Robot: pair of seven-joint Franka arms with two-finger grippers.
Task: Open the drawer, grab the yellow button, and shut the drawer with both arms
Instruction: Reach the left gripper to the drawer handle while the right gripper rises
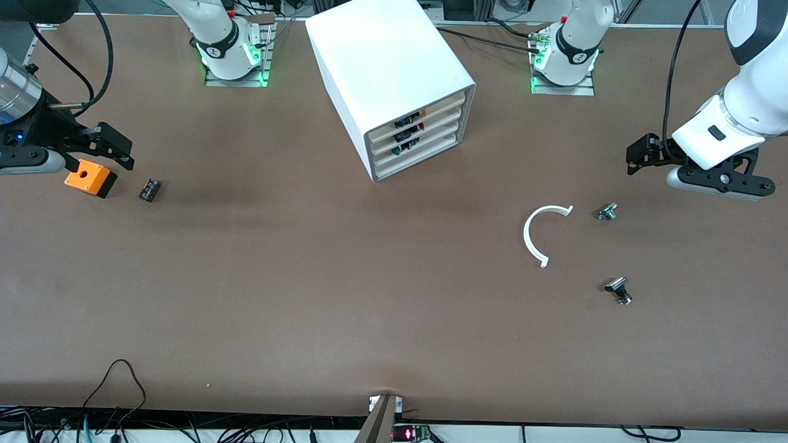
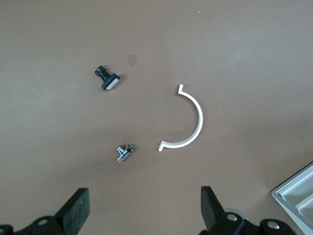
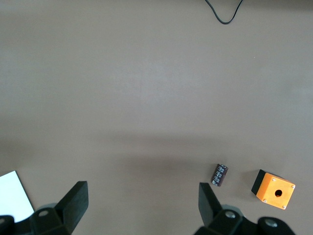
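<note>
The white box cabinet stands at the middle of the table near the robots' bases. Its uppermost drawer is shut, level with the three trays below it. Small dark parts show at the tray fronts; I cannot make out the button. My left gripper is open and empty above the table at the left arm's end, shown open in the left wrist view. My right gripper is open and empty over the table at the right arm's end, shown open in the right wrist view.
A white C-shaped strip and a silver T-shaped fitting and a black-and-silver piece lie near the left gripper. An orange box with a hole and a small dark cylinder lie by the right gripper.
</note>
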